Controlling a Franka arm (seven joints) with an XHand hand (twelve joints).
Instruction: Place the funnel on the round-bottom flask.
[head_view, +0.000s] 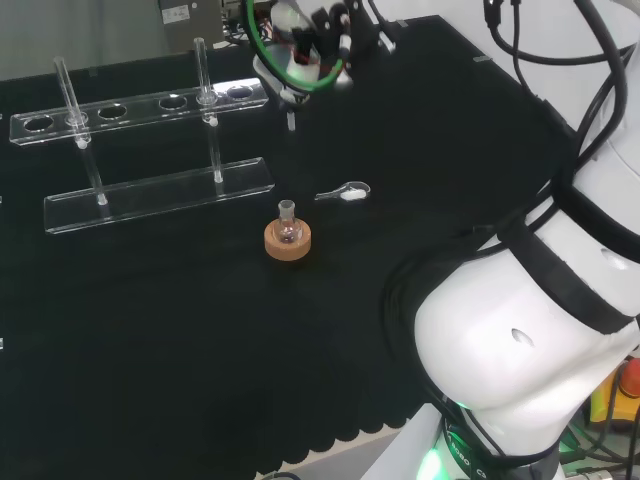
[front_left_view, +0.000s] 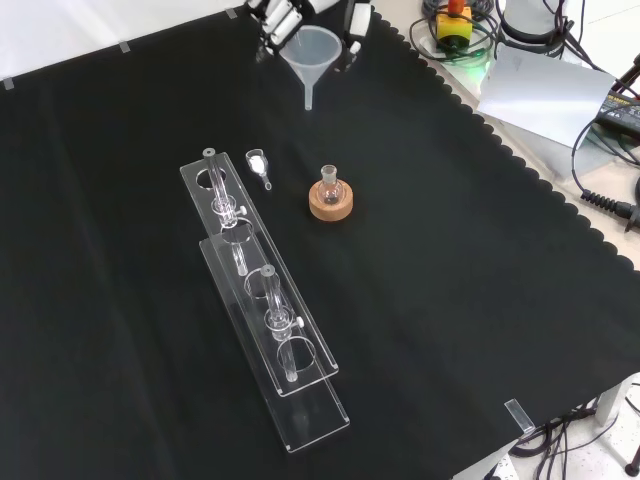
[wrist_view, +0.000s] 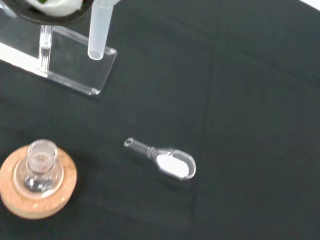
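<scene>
Hand: the hand (front_left_view: 300, 18) was at the top edge of the front view, its fingers curled round the rim of a clear funnel (front_left_view: 312, 52), which it held above the cloth with the stem pointing down.
Funnel: in the head view the funnel (head_view: 292, 78) hung at the far side of the bench, beyond the flask; in the wrist view its pale stem (wrist_view: 98, 31) reached down in front of the rack's end.
Round-bottom flask: a small clear flask (front_left_view: 330, 184) stood upright on a cork ring (front_left_view: 331, 202) near the middle of the cloth, neck open, well apart from the funnel; it showed in the head view too (head_view: 288, 226).
Scoop: a small clear scoop (front_left_view: 258, 166) with white powder in its bowl lay on the cloth just beside the rack and near the flask; in the wrist view (wrist_view: 165, 160) it lay apart from the cork ring (wrist_view: 37, 186).
Rack: a long clear plastic test-tube rack (front_left_view: 265, 300) stood left of the flask in the front view.
Cloth: black cloth (front_left_view: 450, 300) covered the bench.
</scene>
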